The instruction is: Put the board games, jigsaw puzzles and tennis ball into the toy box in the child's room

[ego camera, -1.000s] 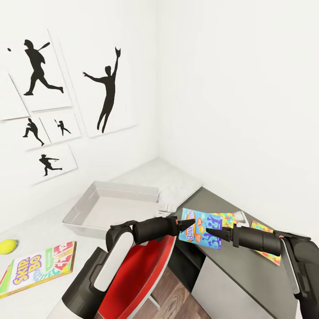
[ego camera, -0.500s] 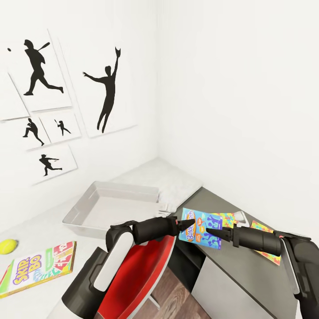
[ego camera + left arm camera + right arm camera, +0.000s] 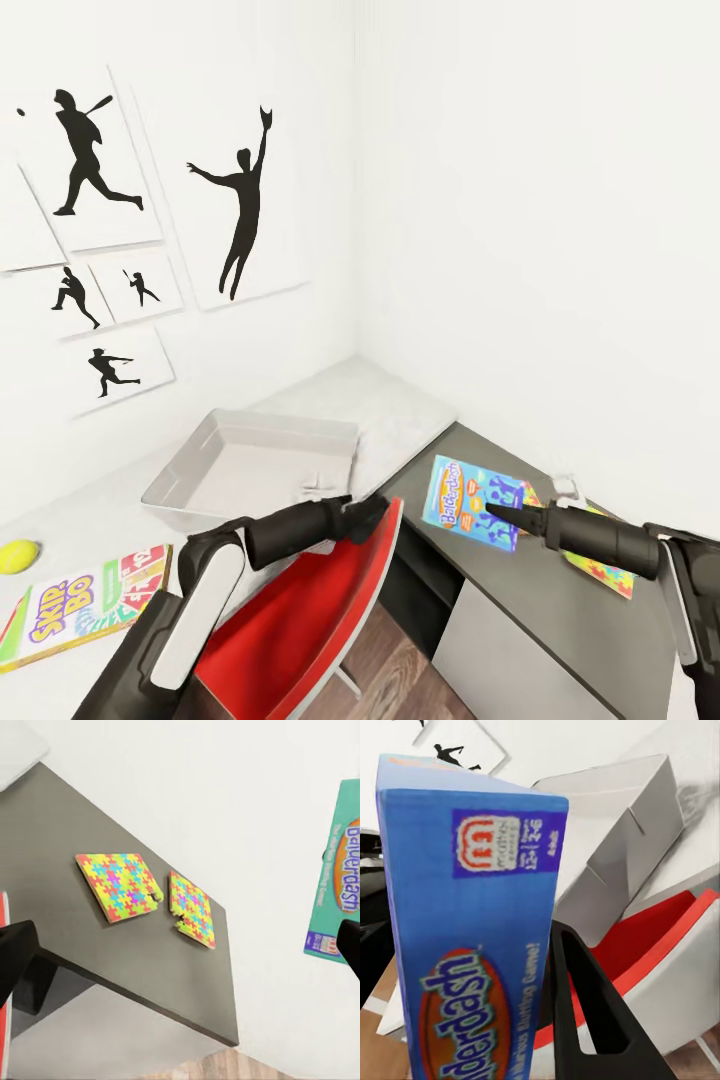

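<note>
Looking down from the head view, the right gripper (image 3: 497, 518) grips the blue board game (image 3: 470, 497) upright above the dark cabinet section (image 3: 560, 610), near the jigsaw puzzles (image 3: 600, 575). The left gripper (image 3: 372, 508) hangs over the red chair (image 3: 310, 620), beside the toy box (image 3: 250, 470); whether its jaws are parted I cannot tell. Skip-Bo box (image 3: 85, 605) and tennis ball (image 3: 18, 556) lie on the pale table (image 3: 390, 400), apart from the tray.

Left wrist view: two puzzles (image 3: 120, 886) lie side by side, almost touching, on the dark top, back from its edge.

Right wrist view: the game (image 3: 472, 937) sits against a black finger (image 3: 585, 1020), toy box (image 3: 615, 840) beyond.
</note>
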{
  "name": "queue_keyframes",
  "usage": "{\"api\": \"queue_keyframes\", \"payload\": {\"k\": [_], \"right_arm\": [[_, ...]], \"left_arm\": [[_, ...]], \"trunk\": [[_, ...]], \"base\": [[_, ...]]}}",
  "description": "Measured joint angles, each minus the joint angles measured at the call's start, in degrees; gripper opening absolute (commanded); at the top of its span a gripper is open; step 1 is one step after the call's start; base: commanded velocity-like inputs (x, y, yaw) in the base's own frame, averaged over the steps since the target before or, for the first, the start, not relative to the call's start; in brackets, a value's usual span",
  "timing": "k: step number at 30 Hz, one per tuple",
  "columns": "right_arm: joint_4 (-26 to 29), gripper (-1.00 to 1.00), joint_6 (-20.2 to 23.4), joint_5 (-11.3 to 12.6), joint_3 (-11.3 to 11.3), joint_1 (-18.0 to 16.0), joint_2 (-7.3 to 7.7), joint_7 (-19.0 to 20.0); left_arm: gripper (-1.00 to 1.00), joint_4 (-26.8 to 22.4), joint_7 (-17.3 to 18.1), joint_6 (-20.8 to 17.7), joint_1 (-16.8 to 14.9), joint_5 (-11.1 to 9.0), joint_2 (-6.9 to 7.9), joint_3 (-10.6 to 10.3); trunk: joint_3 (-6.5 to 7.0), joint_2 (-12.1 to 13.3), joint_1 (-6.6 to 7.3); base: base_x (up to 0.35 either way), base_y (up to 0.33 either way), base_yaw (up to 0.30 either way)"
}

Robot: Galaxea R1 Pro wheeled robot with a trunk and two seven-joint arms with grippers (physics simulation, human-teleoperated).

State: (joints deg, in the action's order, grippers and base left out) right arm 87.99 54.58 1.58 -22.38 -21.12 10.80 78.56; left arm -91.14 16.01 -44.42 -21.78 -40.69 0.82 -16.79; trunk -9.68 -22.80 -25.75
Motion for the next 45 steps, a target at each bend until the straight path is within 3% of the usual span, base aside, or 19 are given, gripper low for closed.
{"api": "queue_keyframes", "payload": {"k": [3, 7, 19, 24, 27, 31, 45], "right_arm": [[0.0, -1.00, 0.0, 0.0, -2.1, 0.0, 0.24, 0.1], [0.0, -1.00, 0.0, 0.1, -3.2, 0.0, 0.42, 0.1], [0.0, -1.00, 0.0, 0.0, -4.5, 0.0, 0.52, 0.1], [0.0, -1.00, -0.1, 0.0, -4.6, 0.0, 0.31, -0.1], [0.0, -1.00, -0.6, -0.1, -4.7, 0.0, -0.07, -0.6], [0.0, -1.00, -1.1, -0.1, -4.7, 0.0, -0.22, -0.8], [0.2, -1.00, 2.9, -0.4, -4.4, -0.1, -0.37, -1.2]], "left_arm": [[1.00, -0.3, 0.6, 0.1, 0.9, 0.1, 0.72, 3.0], [1.00, -0.5, 0.8, 0.2, 1.8, 0.2, 1.13, 5.2], [1.00, -0.8, 2.6, 0.3, 5.0, -0.2, 1.51, 11.0], [1.00, -0.8, 5.7, 0.3, 5.9, -0.3, 1.28, 11.6], [1.00, -0.8, 9.9, 0.3, 6.6, -0.2, 1.01, 11.8], [1.00, -0.8, 11.5, 0.4, 7.1, -0.2, 0.92, 11.8], [1.00, -0.9, 13.4, 0.4, 8.1, -0.3, 0.74, 12.2]], "trunk": [[0.00, 0.0, 0.00], [0.00, 0.0, 0.00], [0.00, 0.0, 0.00], [0.00, 0.0, 0.00], [0.00, 0.0, 0.00], [0.00, 0.0, 0.00], [0.08, 0.0, 0.00]], "base": [[0.000, 0.000, 0.000], [0.000, 0.000, 0.000], [0.000, 0.000, 0.000], [0.000, 0.000, 0.000], [0.000, 0.000, 0.000], [0.000, 0.000, 0.000], [0.000, 0.000, 0.015]]}}
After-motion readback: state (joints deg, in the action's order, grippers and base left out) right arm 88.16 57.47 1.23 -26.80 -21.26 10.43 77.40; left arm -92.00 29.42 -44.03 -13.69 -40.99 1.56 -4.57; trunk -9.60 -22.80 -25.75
